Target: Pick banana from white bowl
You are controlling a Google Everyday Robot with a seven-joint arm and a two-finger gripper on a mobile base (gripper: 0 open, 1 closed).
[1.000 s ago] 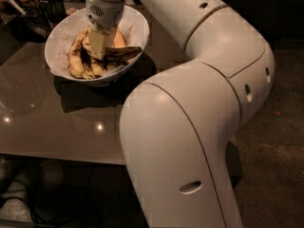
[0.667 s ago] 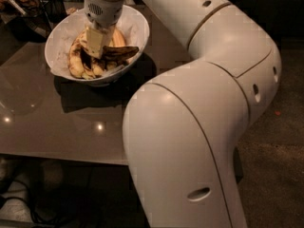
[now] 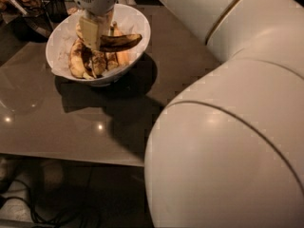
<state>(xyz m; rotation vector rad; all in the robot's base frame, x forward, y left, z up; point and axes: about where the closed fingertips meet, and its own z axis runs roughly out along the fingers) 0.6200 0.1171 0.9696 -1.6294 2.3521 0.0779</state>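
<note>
The white bowl [image 3: 140, 23] stands at the back left of the dark table [image 3: 57, 127]. It is lined with white paper and holds several bananas. My gripper [image 3: 93, 36] hangs straight down over the bowl's middle. It is shut on the dark brown-black banana [image 3: 121, 42], gripped near its middle. The banana sticks out level to the right, above the yellower bananas [image 3: 77, 61] that lie in the bowl. Its left end shows to the left of the pale finger [image 3: 90, 31].
My own white arm [image 3: 228, 141] fills the right and the foreground and hides that side of the table. Dark objects [image 3: 50, 6] stand behind the bowl at the back left. Cables [image 3: 42, 208] lie on the floor below the table's front edge.
The gripper has lifted a little with the dark banana in it, which now hangs clear above the other bananas. The arm has swung closer to the camera.
</note>
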